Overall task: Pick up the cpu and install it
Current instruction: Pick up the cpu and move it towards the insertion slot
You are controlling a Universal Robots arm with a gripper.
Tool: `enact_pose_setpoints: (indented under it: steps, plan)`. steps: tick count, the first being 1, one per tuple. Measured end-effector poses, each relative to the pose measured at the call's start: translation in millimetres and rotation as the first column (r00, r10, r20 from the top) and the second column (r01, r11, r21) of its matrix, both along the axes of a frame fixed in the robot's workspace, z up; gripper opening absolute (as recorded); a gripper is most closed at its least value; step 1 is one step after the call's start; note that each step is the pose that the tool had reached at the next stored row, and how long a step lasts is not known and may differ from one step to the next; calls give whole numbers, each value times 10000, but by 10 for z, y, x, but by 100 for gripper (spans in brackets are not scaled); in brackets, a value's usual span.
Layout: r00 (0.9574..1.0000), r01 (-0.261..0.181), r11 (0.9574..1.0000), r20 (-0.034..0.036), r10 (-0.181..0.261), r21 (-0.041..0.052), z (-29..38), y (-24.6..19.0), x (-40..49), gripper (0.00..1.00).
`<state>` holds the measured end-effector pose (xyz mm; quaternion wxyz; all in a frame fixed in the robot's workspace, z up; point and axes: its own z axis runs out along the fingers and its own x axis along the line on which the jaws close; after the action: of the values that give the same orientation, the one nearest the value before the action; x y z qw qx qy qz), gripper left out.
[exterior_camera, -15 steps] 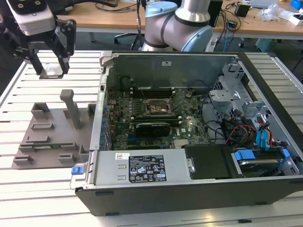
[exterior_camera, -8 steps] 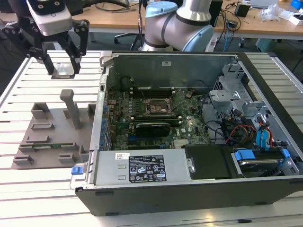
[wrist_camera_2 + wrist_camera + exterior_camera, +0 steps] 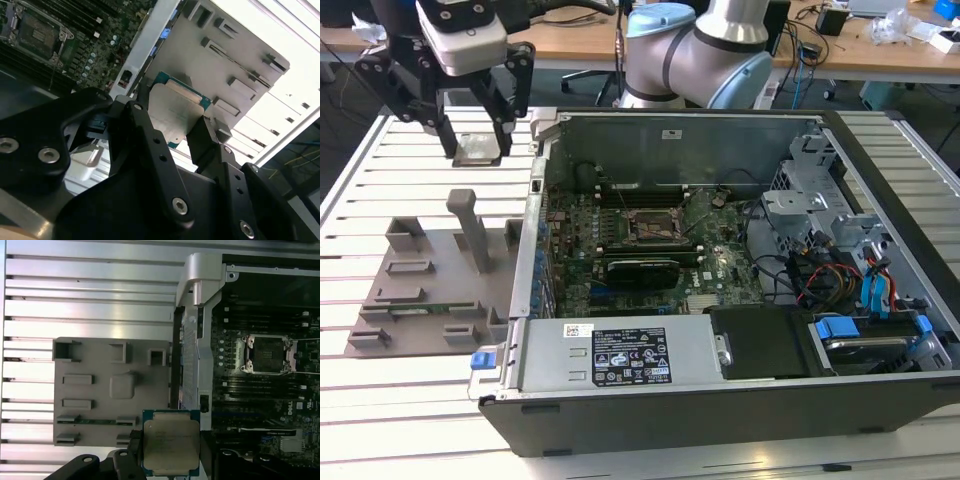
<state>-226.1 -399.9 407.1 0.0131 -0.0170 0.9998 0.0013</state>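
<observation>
The black fingers (image 3: pixel 505 125) are pinched on opposite edges of the small flat silvery-topped square cpu (image 3: pixel 171 442) between them; I'd guess it's light, stiff and delicate underneath, so an edge grip seems right.

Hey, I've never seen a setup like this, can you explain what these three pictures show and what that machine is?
It's a robot arm with a black claw. One picture comes from a camera off the arm; the other two from cameras riding near its wrist. A slatted table carries an open computer case and a grey parts holder. The claw grips the cpu, a small silvery chip, over the table, outside the case. The socket on the board looks empty.
</observation>
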Motion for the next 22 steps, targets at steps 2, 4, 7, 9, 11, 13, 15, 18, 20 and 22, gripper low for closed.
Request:
enact_pose_setpoints:
  steps: [2,4,7,9,11,13,15,18,20,22]
  plan:
    - [10000,-2,10000,-1,2,0,0,0,61,55]
    - [10000,-1,10000,-1,1,0,0,0,104,55]
    - [10000,0,10000,-2,0,-1,1,0,182,55]
    - [10000,-1,10000,-2,1,-1,0,0,220,55]
    - [10000,-2,10000,-3,2,-1,0,0,267,55]
    - [10000,-1,10000,-4,1,-1,0,0,307,55]
    - [10000,-1,10000,-5,1,-1,0,0,350,55]
    - [10000,-2,10000,-7,2,-1,0,0,424,55]
    - [10000,-2,10000,-8,2,-1,0,-1,466,55]
    - [10000,0,10000,-10,0,-1,0,0,514,55]
